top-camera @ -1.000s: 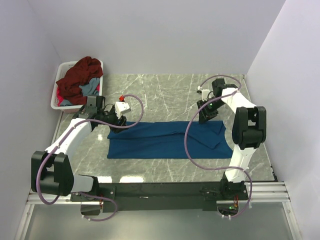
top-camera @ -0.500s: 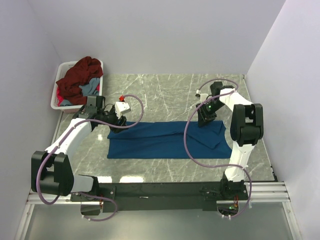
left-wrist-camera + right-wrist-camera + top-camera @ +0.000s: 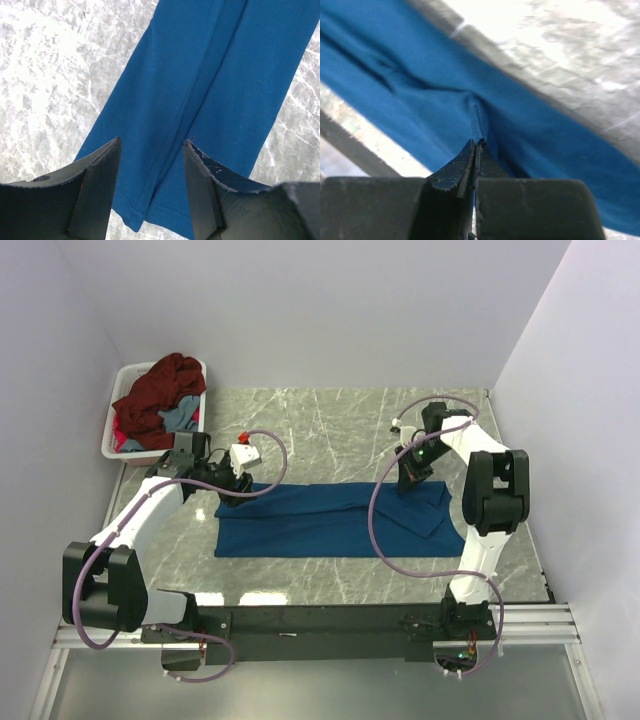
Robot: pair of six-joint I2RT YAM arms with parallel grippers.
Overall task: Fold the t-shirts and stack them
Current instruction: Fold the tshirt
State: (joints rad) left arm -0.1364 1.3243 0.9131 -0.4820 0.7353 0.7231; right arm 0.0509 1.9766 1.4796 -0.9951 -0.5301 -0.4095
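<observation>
We have the blue shirt (image 3: pixel 330 518) laid out as a long band running left to right across the middle of the table (image 3: pixel 330 425), already folded lengthwise, with a sleeve or flap lying at its right end. Our right gripper (image 3: pixel 475 145) is pinched tight on a small ridge of cloth near the band's back edge, well in from its right end. Our left gripper (image 3: pixel 151 142) hovers at the far left corner, jaws apart over the cloth and holding nothing. We judge the fold of this shirt to be midway: the next move calls for the left jaws to close on their corner, so one end can be carried over the other without the layers slipping. The maroon shirt (image 3: pixel 160 390) and a grey-blue one (image 3: pixel 182 418) wait heaped in the basket (image 3: pixel 108 440) at far left.
</observation>
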